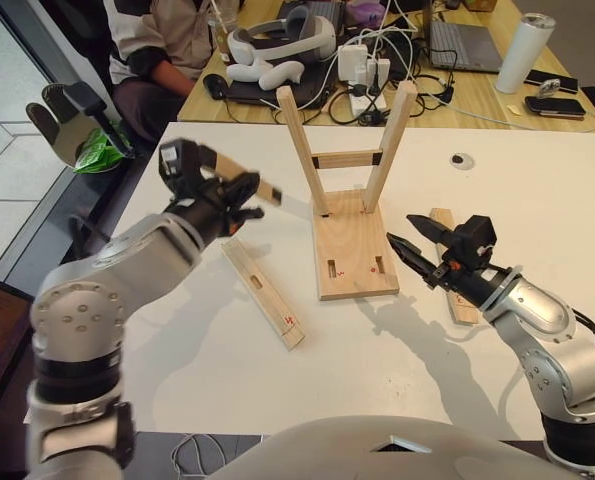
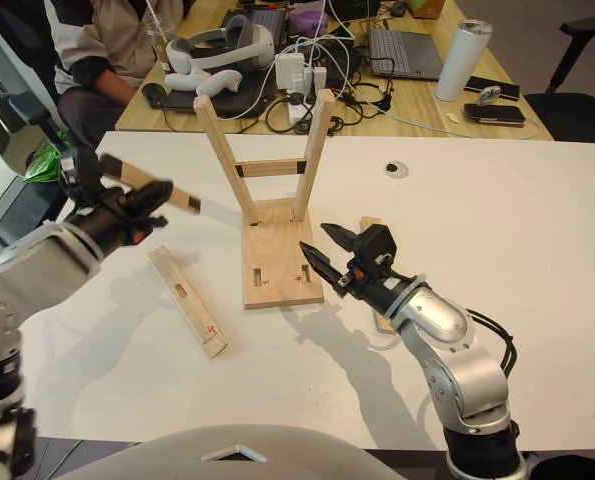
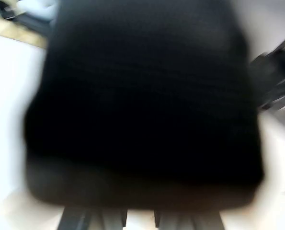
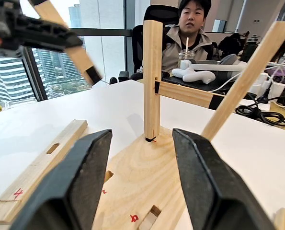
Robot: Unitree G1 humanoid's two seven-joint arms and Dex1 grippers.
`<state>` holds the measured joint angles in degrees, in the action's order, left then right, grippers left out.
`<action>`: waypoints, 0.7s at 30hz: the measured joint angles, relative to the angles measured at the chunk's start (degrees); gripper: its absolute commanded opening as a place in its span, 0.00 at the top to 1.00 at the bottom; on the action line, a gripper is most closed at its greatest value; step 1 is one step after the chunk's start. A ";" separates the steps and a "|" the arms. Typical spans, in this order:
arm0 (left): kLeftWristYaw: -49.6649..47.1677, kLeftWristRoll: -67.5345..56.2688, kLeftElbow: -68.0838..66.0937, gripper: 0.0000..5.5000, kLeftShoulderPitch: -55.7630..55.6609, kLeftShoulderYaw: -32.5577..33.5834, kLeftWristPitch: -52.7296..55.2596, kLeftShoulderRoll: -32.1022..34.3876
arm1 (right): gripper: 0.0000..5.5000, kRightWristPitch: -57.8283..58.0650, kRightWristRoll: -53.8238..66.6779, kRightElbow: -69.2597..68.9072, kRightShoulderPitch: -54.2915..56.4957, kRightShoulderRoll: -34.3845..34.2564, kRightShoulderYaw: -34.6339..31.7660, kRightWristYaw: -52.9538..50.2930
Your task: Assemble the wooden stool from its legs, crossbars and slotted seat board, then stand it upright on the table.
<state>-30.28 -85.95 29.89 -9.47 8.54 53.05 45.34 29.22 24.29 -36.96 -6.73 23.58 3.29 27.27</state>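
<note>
Left eye view first: left gripper clenched on the held crossbar, up off the table, left of centre. Seat board flat at centre, two upright legs standing in its far slots, tied together by a fitted crossbar. Loose leg lying flat just below the held crossbar; a second spare leg partly under the right arm. Right gripper released and empty, just beside the board's right edge.

Likely job now: seating that bar in a leg's slot. Square the dark end to the slot, push straight along the bar's length, pin the leg down with the free gripper, and steer wide of the standing pair.

Right eye view: same layout, but with a plainer gap between the held crossbar's tip and the nearer upright leg.

Left wrist view: too blurred to tell anything of the grasp.

Right wrist view: spread fingers up close, an empty board slot and the loose leg's slot far plainer than from the head; held crossbar at upper left.
</note>
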 measured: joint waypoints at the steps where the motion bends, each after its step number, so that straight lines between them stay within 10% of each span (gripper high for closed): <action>1: 2.54 2.01 0.30 0.93 2.83 0.13 4.38 5.77 | 0.58 0.06 -0.12 -0.59 -0.62 -0.06 -0.07 -0.80; 8: 19.54 21.84 2.58 0.93 10.09 -4.66 11.88 21.03 | 0.58 0.16 -1.03 -1.95 -2.64 -1.01 0.56 -3.22; 21: 15.92 44.49 -11.09 0.93 -8.33 -12.45 1.43 -14.48 | 0.58 1.17 -0.55 1.47 3.39 -0.58 1.21 -1.31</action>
<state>-14.36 -41.46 18.80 -17.80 -3.92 54.47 30.86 30.39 23.74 -35.49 -3.34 23.00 4.50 25.96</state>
